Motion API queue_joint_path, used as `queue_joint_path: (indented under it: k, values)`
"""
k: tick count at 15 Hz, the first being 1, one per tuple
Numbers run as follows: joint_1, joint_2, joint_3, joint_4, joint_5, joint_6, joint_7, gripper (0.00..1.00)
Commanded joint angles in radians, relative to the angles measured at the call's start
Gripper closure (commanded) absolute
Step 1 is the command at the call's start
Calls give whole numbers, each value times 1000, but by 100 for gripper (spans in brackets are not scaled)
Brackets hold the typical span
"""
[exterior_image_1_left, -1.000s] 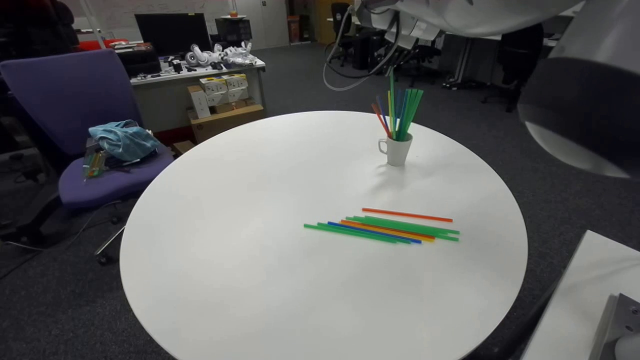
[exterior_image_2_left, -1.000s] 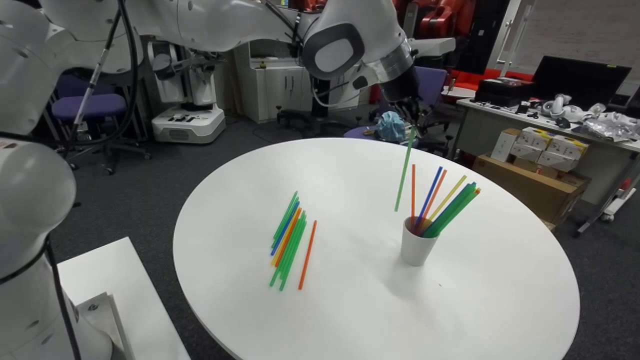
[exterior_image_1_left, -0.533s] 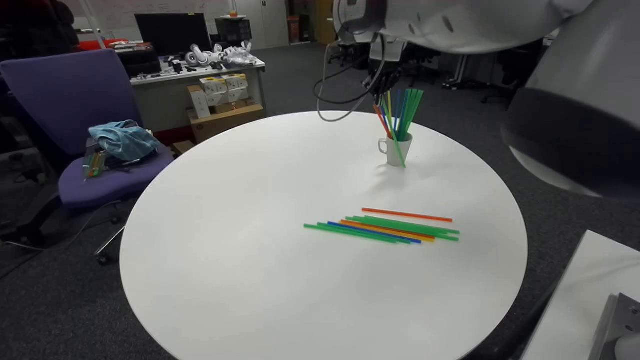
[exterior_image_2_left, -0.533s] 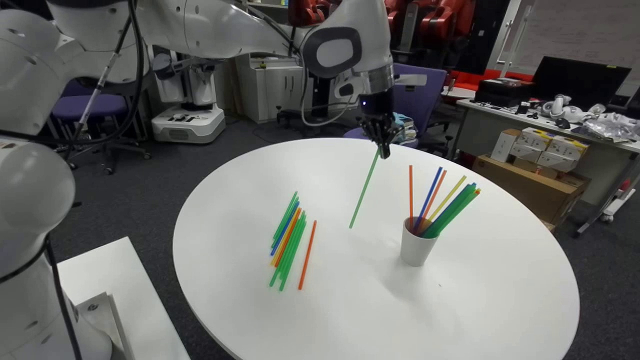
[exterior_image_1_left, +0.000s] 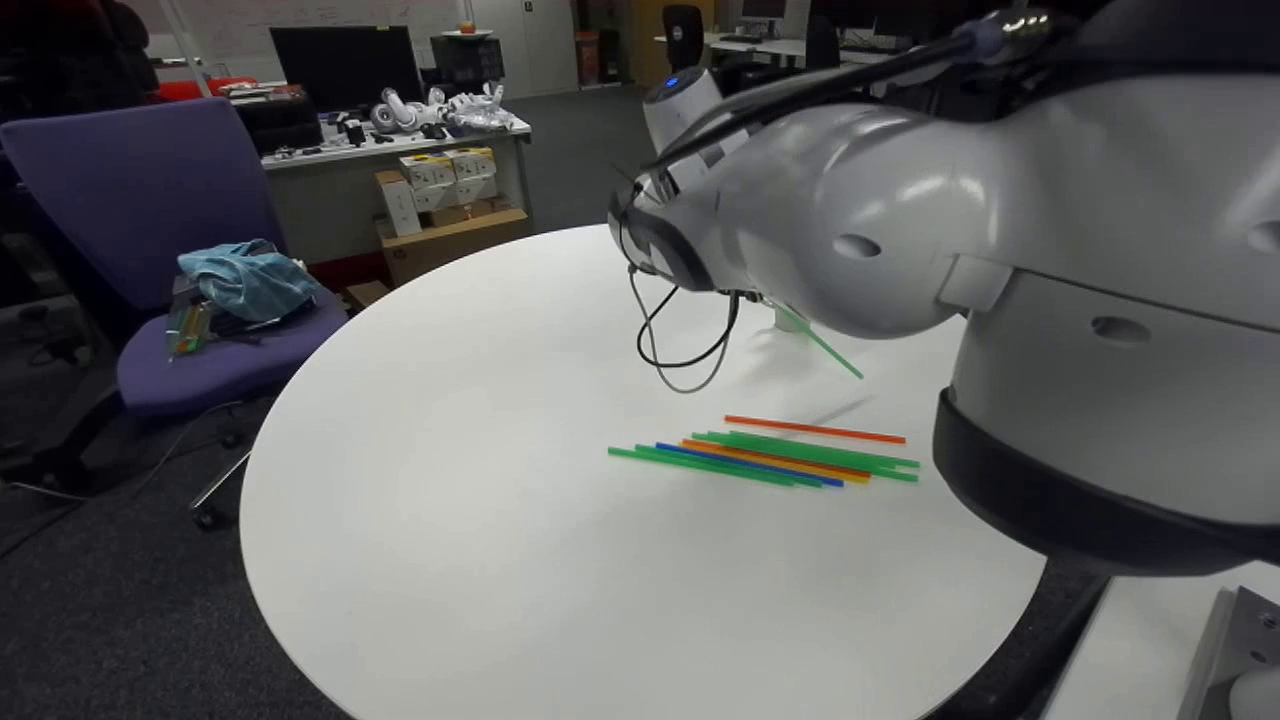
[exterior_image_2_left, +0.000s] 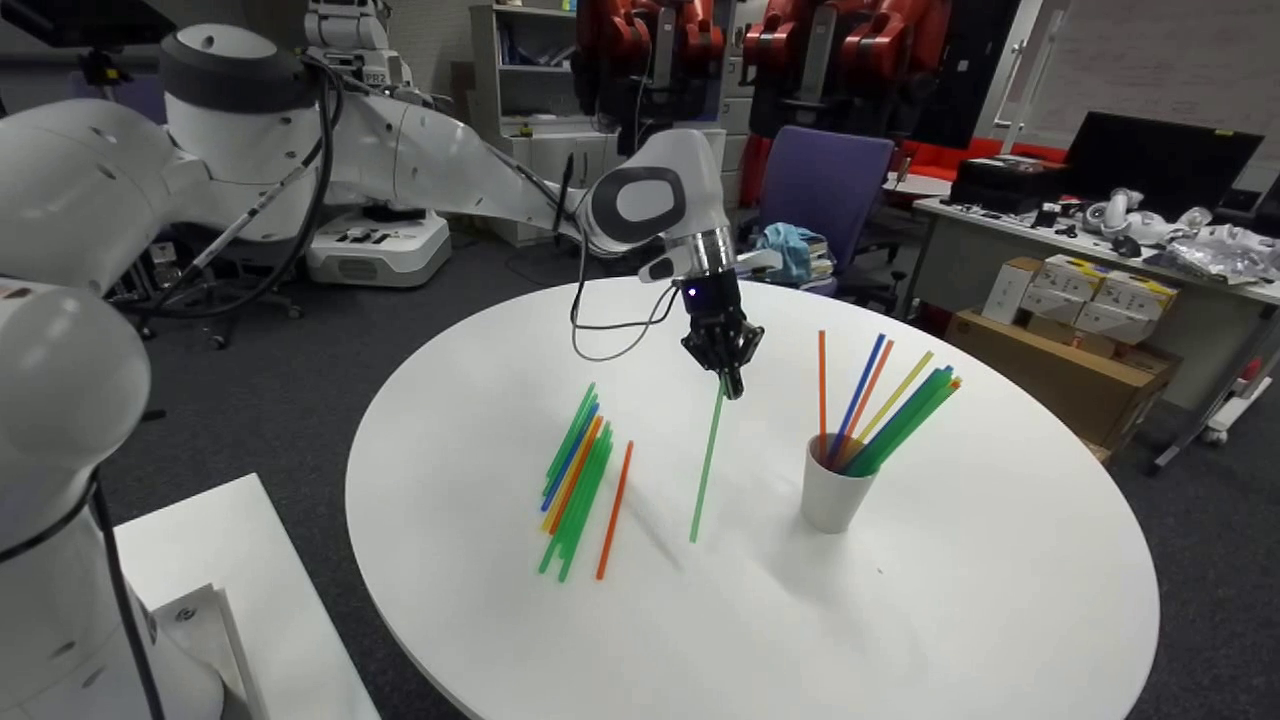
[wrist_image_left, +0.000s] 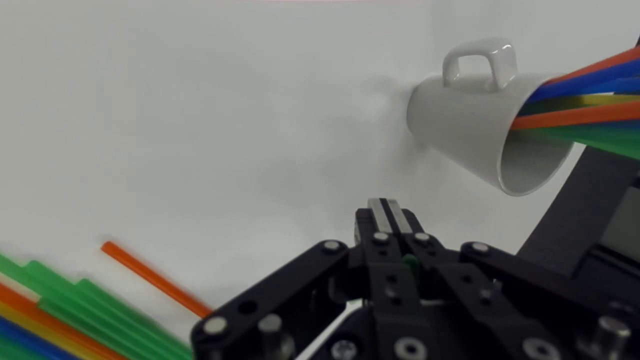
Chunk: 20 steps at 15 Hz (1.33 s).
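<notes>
My gripper (exterior_image_2_left: 733, 394) is shut on a thin green straw (exterior_image_2_left: 708, 460) that slants down from the fingertips, its lower end a little above its shadow on the table. In the wrist view my gripper (wrist_image_left: 384, 202) has its pads together; a green straw end (wrist_image_left: 411, 261) shows between the fingers. A white mug (exterior_image_2_left: 832, 498) stands upright beside the held straw, with several coloured straws (exterior_image_2_left: 880, 405) leaning in it. Its handle (wrist_image_left: 480, 57) shows in the wrist view. On the table lie a lone red-orange straw (exterior_image_2_left: 615, 512) and several side-by-side straws (exterior_image_2_left: 582, 485), mostly green.
A round white table (exterior_image_2_left: 980, 600) bears everything. My arm (exterior_image_1_left: 850, 210) covers most of the mug (exterior_image_1_left: 787, 321) in an exterior view. A purple chair (exterior_image_1_left: 130, 200) stands beside the table. Boxes (exterior_image_2_left: 1060, 360) are on the floor near a desk. A white side table (exterior_image_2_left: 240, 560) borders the robot base.
My gripper has come down towards the table with the green straw, shifting towards the loose straws. The arm now hides most of the mug in an exterior view. The other straws lie as before.
</notes>
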Motion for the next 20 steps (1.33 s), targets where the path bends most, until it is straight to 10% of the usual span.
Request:
queue_joint_path:
  k: [1, 6, 7, 14, 16, 17, 18, 20]
  values:
    - [-51, -93, 123, 28, -209, 91, -19, 100]
    - [-160, -221, 303, 46, -439, 117, -15, 100]
    - [-196, -259, 346, 54, -475, 110, -19, 74]
    - [-479, -471, 649, 110, -648, 57, -1, 30]
    - [-465, -455, 604, 118, -546, 36, -40, 15]
    - [-550, -523, 716, 112, -667, 62, 37, 6]
    - [-477, -466, 612, 110, -561, 58, -16, 1]
    - [-489, -470, 632, 103, -565, 66, -14, 0]
